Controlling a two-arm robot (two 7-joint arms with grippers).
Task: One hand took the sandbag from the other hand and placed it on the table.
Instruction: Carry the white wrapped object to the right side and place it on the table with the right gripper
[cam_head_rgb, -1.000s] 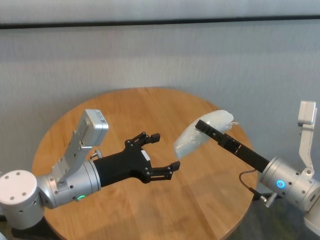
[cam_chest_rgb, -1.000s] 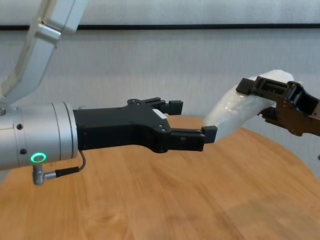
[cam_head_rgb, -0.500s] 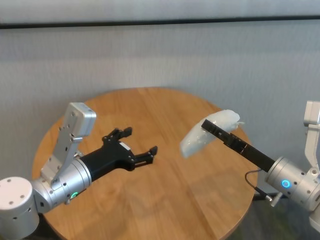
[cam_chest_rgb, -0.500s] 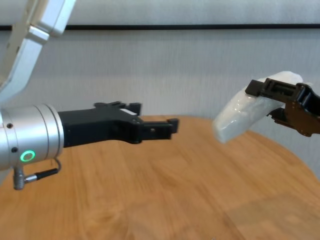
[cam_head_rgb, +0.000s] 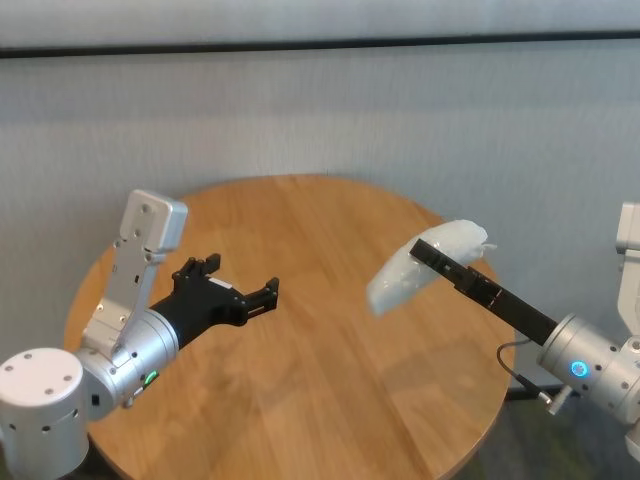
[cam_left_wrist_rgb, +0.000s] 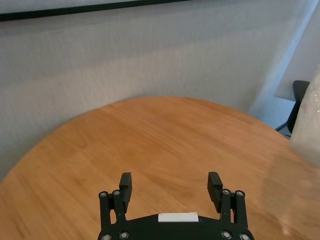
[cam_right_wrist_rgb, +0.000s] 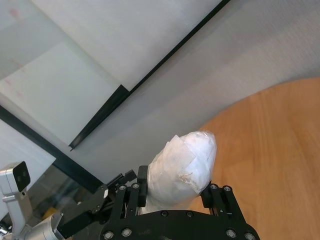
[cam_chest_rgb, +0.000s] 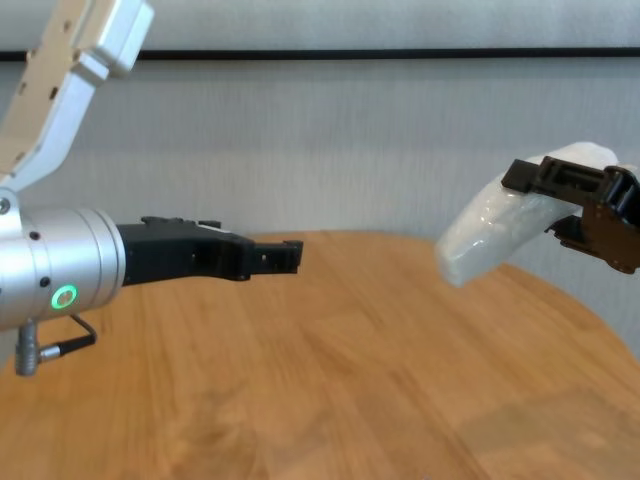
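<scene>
Gripping the sandbag (cam_head_rgb: 420, 268) near its upper end, the right gripper (cam_head_rgb: 447, 262) holds it in the air above the right side of the table (cam_head_rgb: 330, 370), its fingers clamped on the pouch so that most of the white, plastic-wrapped bag sticks out past them and slants down toward the wood. The bag touches nothing else. Well apart from it, over the left side of the tabletop, the left gripper (cam_head_rgb: 238, 292) hangs with its two fingers (cam_left_wrist_rgb: 125, 184) spread wide and nothing between them. Bare wooden planks lie between the two grippers and nothing stands between the bag and the surface below. Behind the table runs a pale wall (cam_head_rgb: 320, 110) with a dark strip near its top.
</scene>
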